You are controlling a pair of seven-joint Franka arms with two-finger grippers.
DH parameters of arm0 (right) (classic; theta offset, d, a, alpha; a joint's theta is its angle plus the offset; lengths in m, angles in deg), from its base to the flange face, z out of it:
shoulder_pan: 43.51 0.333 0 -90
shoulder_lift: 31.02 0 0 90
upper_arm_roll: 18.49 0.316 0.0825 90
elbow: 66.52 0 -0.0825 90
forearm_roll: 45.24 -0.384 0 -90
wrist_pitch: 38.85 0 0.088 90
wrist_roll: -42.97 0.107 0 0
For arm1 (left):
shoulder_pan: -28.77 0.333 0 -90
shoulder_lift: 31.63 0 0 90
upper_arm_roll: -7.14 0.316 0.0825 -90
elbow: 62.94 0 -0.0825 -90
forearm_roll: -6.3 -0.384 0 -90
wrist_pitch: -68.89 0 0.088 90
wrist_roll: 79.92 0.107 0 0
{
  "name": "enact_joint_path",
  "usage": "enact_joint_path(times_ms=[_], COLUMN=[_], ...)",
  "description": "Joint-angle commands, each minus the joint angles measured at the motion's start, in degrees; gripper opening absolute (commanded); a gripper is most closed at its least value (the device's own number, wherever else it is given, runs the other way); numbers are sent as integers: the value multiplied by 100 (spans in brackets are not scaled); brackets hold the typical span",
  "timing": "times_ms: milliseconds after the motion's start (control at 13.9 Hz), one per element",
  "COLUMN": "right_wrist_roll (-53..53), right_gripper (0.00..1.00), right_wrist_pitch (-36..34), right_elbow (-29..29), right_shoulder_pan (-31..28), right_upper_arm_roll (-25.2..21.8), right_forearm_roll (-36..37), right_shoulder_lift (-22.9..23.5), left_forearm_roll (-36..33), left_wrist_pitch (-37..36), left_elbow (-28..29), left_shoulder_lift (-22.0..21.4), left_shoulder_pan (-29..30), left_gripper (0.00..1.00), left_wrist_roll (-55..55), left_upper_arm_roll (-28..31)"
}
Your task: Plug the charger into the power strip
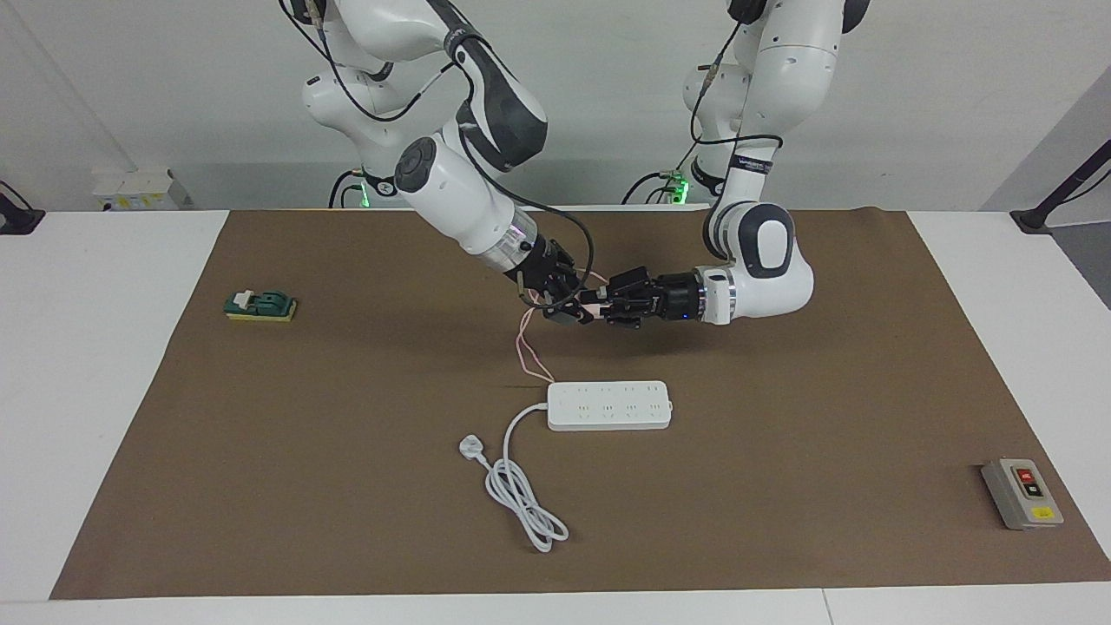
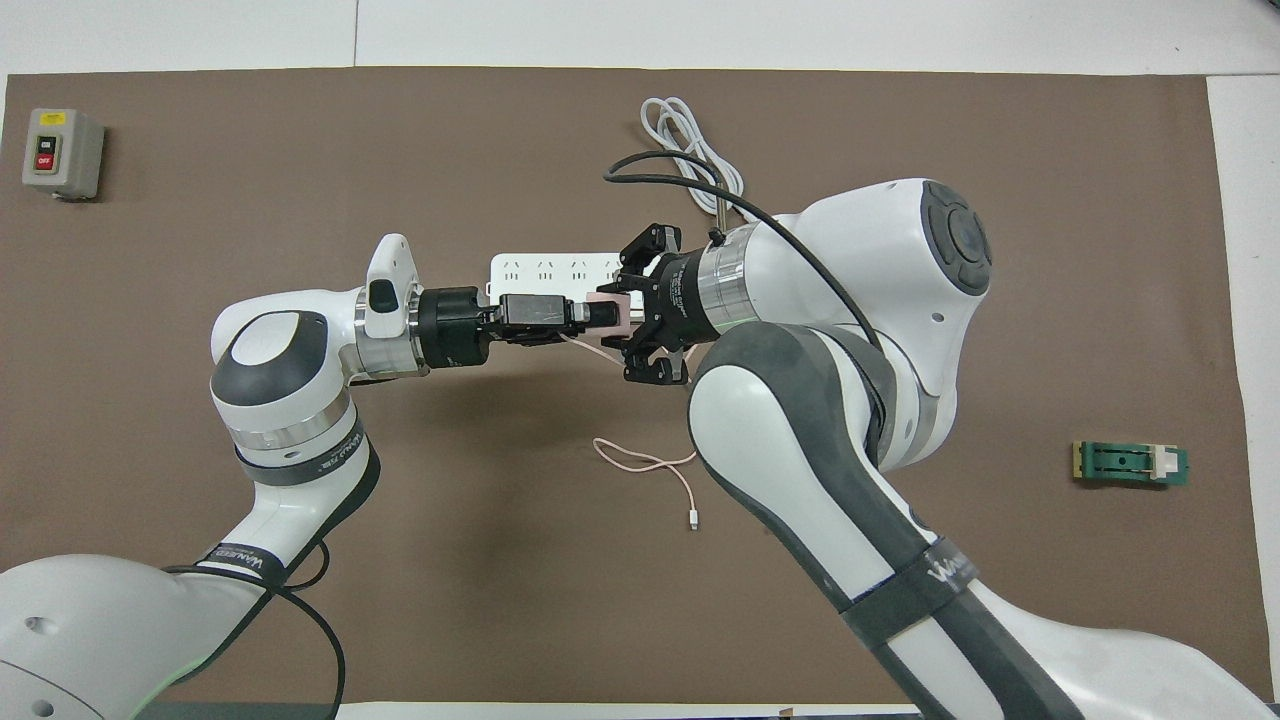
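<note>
Pink charger [image 1: 593, 300] hangs mid-air btwn both claws: we've got the right gripper [image 1: 580, 305] and left gripper [image 1: 601, 304] both clamped on it, over bare mat [image 1: 781, 417] nearer the robots than the strip [image 1: 608, 405]. Strip's long axis runs arm-to-arm (sockets up); open mat all round, cable [image 2: 640, 462] trailing.
</note>
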Motion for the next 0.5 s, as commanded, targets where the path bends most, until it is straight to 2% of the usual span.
enact_joint_path(times_ms=[0, 144, 216, 288, 433], right_wrist_roll=[-72, -72, -11, 7, 7], right_gripper=[0, 0, 38, 99, 100], right_wrist_pitch=[-39, -39, -22, -22, -31], right_elbow=[-3, -3, -3, -3, -3], right_shoulder_pan=[-76, -68, -42, -15, -24], right_upper_arm_roll=[44, 44, 44, 36, 35], right_forearm_roll=[89, 80, 80, 89, 89], right_shoulder_lift=[-10, -10, -10, -10, -10], left_forearm_roll=[143, 143, 143, 143, 143], left_wrist_pitch=[89, 80, 80, 80, 80], left_elbow=[178, 169, 169, 169, 169], left_shoulder_lift=[-176, -176, -176, -176, -176], left_shoulder_pan=[-88, -88, -88, -88, -88], left_gripper=[0, 0, 0, 0, 0], left_wrist_roll=[-15, -15, -15, -15, -15], left_upper_arm_roll=[60, 60, 60, 60, 60])
